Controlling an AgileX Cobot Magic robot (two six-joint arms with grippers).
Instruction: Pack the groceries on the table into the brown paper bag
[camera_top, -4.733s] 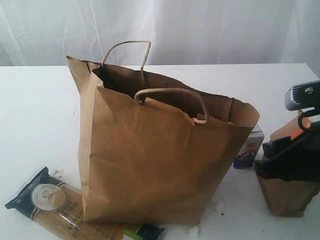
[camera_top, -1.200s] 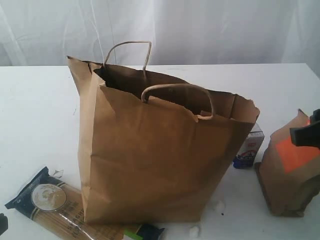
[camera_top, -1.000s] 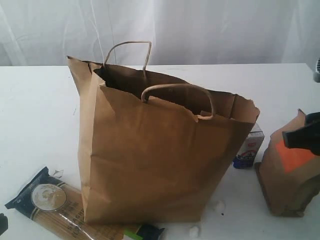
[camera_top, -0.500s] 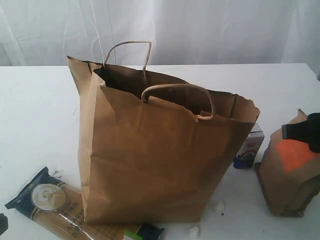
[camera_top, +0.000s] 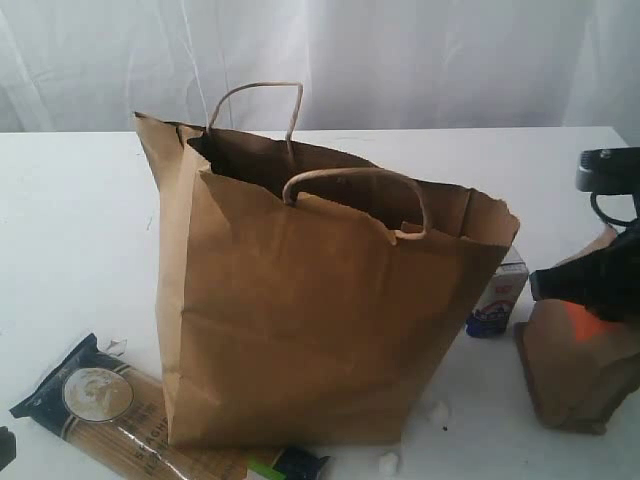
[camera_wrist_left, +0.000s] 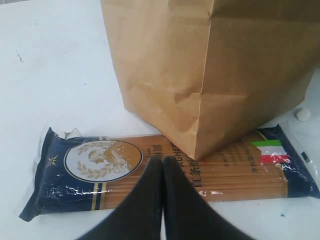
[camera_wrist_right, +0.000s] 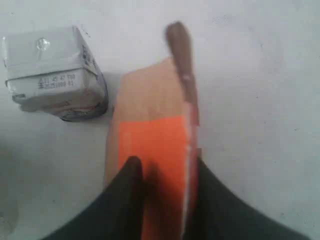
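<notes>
Straddling the brown pouch with orange label (camera_wrist_right: 150, 100), right gripper (camera_wrist_right: 165, 167), hold unclear; left gripper (camera_wrist_left: 162, 162) pressed together above spaghetti pack (camera_wrist_left: 100, 160).

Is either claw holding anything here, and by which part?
The left claw is shut on nothing. The right claw straddles the top edge of the brown pouch, by the orange label; whether it grips cannot be told.
</notes>
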